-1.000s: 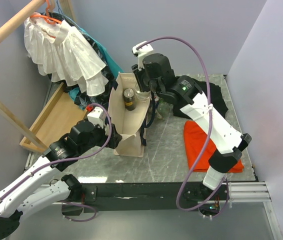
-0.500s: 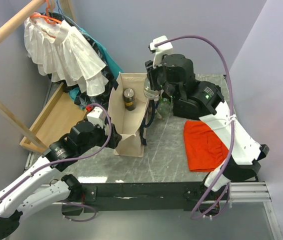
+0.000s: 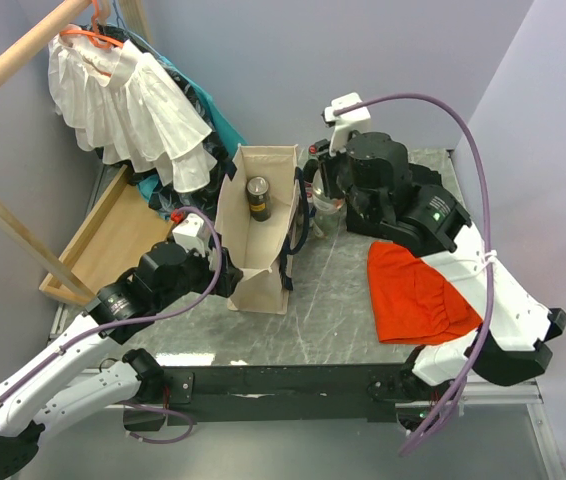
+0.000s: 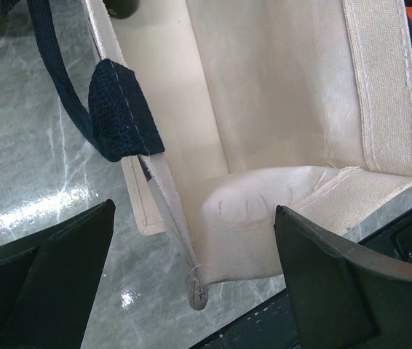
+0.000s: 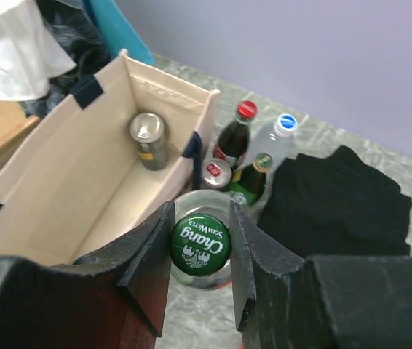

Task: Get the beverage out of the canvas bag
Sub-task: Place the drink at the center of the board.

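The right arm reaches up from the near right corner, elbow bent out to the right of the orange cloth [image 3: 418,295], wrist tipped down just right of the canvas bag [image 3: 231,215]. The right gripper [image 5: 200,243] is pressed tight on the green cap of a Chang soda water bottle [image 5: 203,278] – the bottle hangs outside the bag, close beside its right wall and above the drinks grouped there [image 5: 253,178]. A brown can [image 5: 148,138] stands inside the bag at its far end. The left arm stretches in low from the near left, and the left gripper [image 4: 195,211] is spread wide – the bag's near top rim lies between the fingers [image 4: 46,276], neither visibly pressing it.
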Controlling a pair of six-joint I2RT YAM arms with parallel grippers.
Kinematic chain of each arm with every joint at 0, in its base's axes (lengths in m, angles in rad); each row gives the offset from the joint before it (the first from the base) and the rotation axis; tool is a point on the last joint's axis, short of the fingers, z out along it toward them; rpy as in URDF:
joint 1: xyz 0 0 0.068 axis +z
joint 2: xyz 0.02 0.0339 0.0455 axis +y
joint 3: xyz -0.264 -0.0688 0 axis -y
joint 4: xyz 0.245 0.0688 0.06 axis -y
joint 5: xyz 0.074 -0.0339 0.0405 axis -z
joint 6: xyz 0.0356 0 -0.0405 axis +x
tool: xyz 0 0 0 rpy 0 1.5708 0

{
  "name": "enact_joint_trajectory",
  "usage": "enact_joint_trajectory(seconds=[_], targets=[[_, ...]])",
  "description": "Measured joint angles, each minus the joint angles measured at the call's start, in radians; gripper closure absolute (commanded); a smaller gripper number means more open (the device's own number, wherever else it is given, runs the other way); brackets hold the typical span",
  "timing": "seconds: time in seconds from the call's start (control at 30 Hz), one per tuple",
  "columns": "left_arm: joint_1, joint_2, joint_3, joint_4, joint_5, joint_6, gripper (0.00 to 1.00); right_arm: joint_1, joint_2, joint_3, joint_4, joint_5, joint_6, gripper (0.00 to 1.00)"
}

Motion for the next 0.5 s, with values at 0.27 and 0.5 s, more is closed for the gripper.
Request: enact_joint_trajectory(seconds=[0.27,0.5], targets=[[-0.006,-0.003,0.000,0.000,-0.002,0.000,0.04,-0.004,-0.081,-0.092,0.019,0.076,0.010,1.00],[-0.009,-0.011,0.000,-0.001,-0.003,0.000,0.04,-0.059,-0.097,-0.177,0.032,0.066,0.043,1.00]])
